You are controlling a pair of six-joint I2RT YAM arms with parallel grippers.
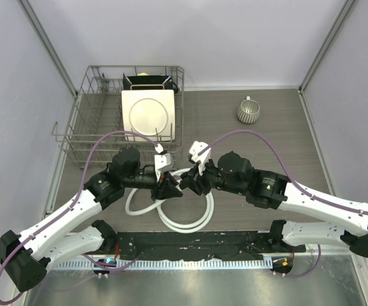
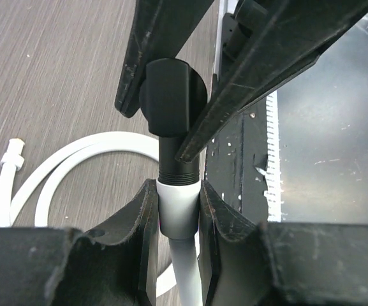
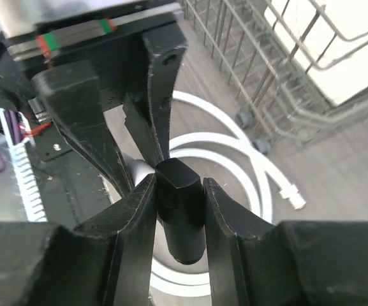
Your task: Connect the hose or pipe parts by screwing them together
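My left gripper (image 2: pixel 178 191) is shut on the white end connector (image 2: pixel 178 217) of the hose. The black fitting (image 2: pixel 171 95) stands end-on against that connector, its threaded collar right at the connector's rim. My right gripper (image 3: pixel 178 185) is shut on the black fitting (image 3: pixel 180 207), one finger on each side. In the top view both grippers meet above the table's middle, left gripper (image 1: pixel 173 187) and right gripper (image 1: pixel 187 182) tip to tip. The white hose (image 1: pixel 185 223) lies in loops below them. Its free end connector (image 3: pixel 292 196) rests on the table.
A wire dish rack (image 1: pixel 85 131) with a white plate (image 1: pixel 148 115) stands at the back left. A ribbed cup (image 1: pixel 248 111) sits at the back right. A black mat (image 1: pixel 190 245) runs along the near edge. Purple cables (image 1: pixel 260 137) arc over both arms.
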